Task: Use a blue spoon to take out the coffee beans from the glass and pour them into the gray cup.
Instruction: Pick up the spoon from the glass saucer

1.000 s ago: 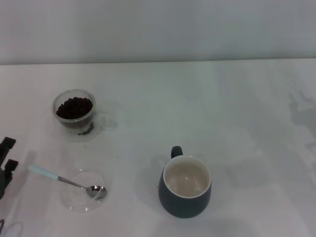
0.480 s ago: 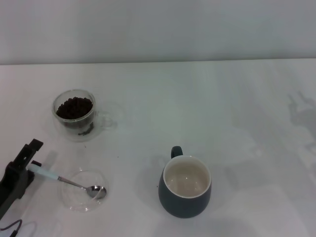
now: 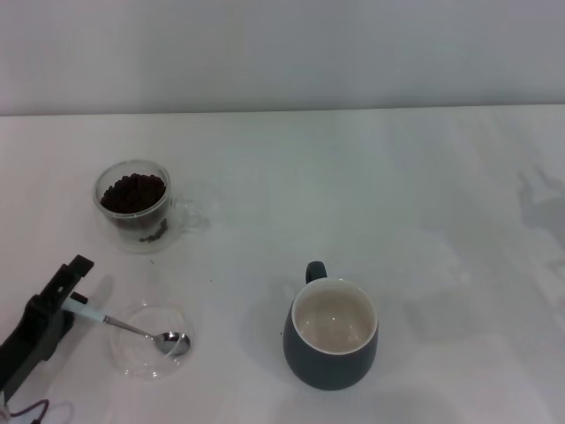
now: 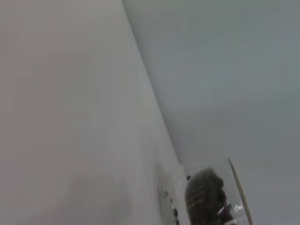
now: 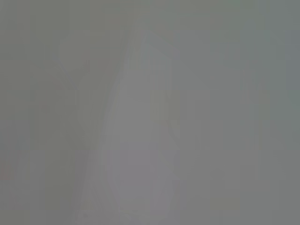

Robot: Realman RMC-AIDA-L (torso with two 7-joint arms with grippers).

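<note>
**Op A:** I have the left gripper [image 3: 72,287] low at the near-left of the white desk [image 3: 371,194], right at the handle end of the small teaspoon with the shiny metal bowl and pale light-blue handle [image 3: 124,325]. The handle tip sits at the jaws; whether they are spread around it or already pinching it, I cannot tell from the head view.

**Op B:** How does the spoon lie?

**Op A:** Its long axis runs from the gripper away toward the robot's right and slightly nearer, with the bowl resting in a shallow clear glass dish [image 3: 132,358]. So the jaws meet it at the far-left tip of the handle, not the neck. I judge the grasp turns on that: closing across the handle, not along it.

**Op B:** And the rest?

**Op A:** The small clear double-walled glass mug [image 3: 134,205] stands farther back on the left, well apart from the spoon, with the dark roasted coffee beans [image 3: 132,192] heaped inside. The rounded dark slate-gray ceramic mug with the cream inside [image 3: 332,333] is near-centre and looks empty. The left arm is plainly nearer to everything; the right gripper shows nowhere.

**Op B:** Wrist cameras?

**Op A:** The left wrist view catches the glass mug [image 4: 206,197] and beans [image 4: 204,194] but no spoon and no fingers. The right wrist view shows nothing I can make out.
</note>
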